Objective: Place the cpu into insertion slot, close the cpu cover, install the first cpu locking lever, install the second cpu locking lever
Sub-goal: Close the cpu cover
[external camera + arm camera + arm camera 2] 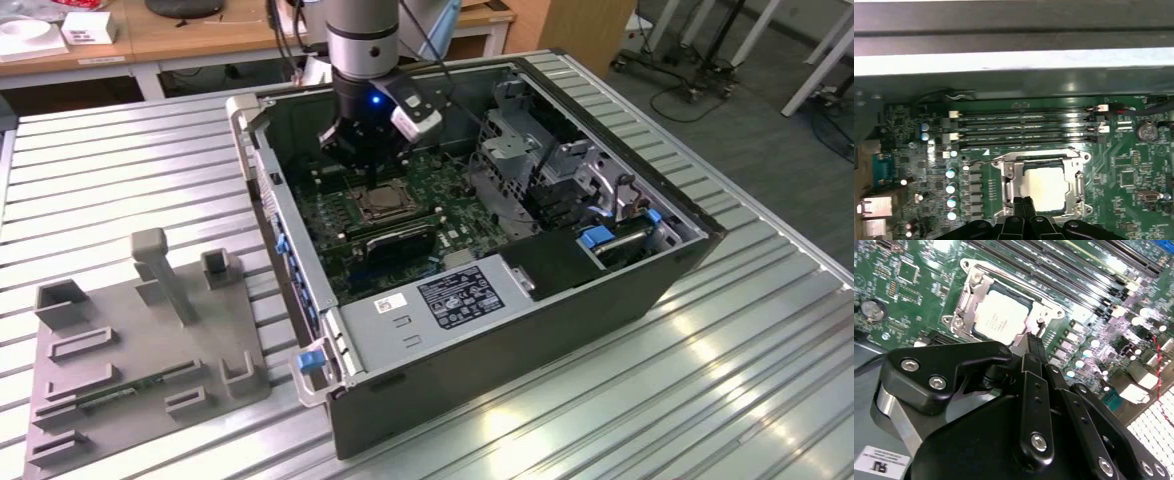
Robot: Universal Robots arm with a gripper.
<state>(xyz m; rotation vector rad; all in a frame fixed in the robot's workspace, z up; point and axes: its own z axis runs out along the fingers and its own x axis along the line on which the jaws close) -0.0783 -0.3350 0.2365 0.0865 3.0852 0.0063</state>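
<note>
Grey fixture tray (147,340) is seen at the exterior view's left. In the open case (534,300) at upper centre, the cpu (384,203) is seated in the insertion slot (956,322), with the cpu cover (971,287) laid flat over it. Gripper (1034,345) fingers are pressed together, empty, at the cover's edge.

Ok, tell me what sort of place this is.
Probably a robotics lab: an open computer case lies on a slatted metal table, a robot arm reaches into it, and wooden desks stand behind.
</note>
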